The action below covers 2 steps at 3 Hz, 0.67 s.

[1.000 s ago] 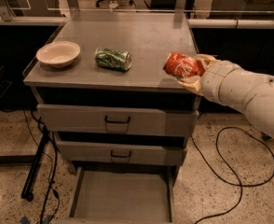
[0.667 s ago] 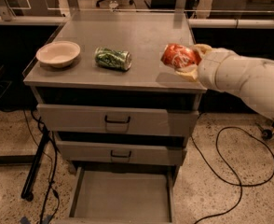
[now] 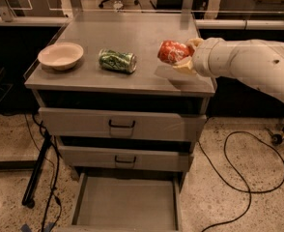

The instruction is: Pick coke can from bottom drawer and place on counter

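The counter (image 3: pixel 118 33) is taking up the middle of the view, its matte grey top lying flat above three drawers. The robot's white arm (image 3: pixel 250 62) is reaching in from the right and crossing the counter's right edge. Below, the bottom drawer (image 3: pixel 127 204) is standing pulled out over the speckled floor (image 3: pixel 229 211), showing a bare grey tray. The two upper drawers (image 3: pixel 120 124), with black handles, are sitting pushed in. A black cable (image 3: pixel 242 190) is looping across the floor to the right of the cabinet.

On the counter's left front part a pale bowl (image 3: pixel 61 55) is resting upright. Just to its right, and apart from it, a green can (image 3: pixel 117 61) is lying on its side.

The coke can (image 3: pixel 171 51) is sitting over the right front part of the counter, well apart from the green can and far above the open bottom drawer. It is lying tilted on its side, its free end pointing left, away from the arm. The gripper (image 3: pixel 186 55) is clamping it by the right end, one finger showing above the can and the other below it. The can is probably hanging just clear of the surface, since a faint shadow is showing beneath it, though contact cannot be ruled out from this angle.
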Each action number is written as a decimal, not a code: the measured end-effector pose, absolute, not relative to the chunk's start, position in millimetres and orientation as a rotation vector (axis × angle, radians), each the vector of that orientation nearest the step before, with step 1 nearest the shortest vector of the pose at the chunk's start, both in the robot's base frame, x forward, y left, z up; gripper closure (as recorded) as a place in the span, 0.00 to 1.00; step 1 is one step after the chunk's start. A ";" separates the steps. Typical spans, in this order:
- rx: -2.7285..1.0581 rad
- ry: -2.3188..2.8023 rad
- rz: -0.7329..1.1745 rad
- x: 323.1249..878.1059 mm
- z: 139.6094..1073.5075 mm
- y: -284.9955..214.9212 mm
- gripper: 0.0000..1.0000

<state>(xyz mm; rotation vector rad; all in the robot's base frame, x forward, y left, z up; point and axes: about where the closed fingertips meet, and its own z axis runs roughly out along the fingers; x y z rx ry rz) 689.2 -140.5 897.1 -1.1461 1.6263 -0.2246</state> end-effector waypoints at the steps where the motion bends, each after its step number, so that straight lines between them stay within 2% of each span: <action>1: -1.244 1.650 -0.170 705.1 882.8 -135.3 1.00; 2: -1.337 1.660 -0.144 714.6 874.9 -130.8 1.00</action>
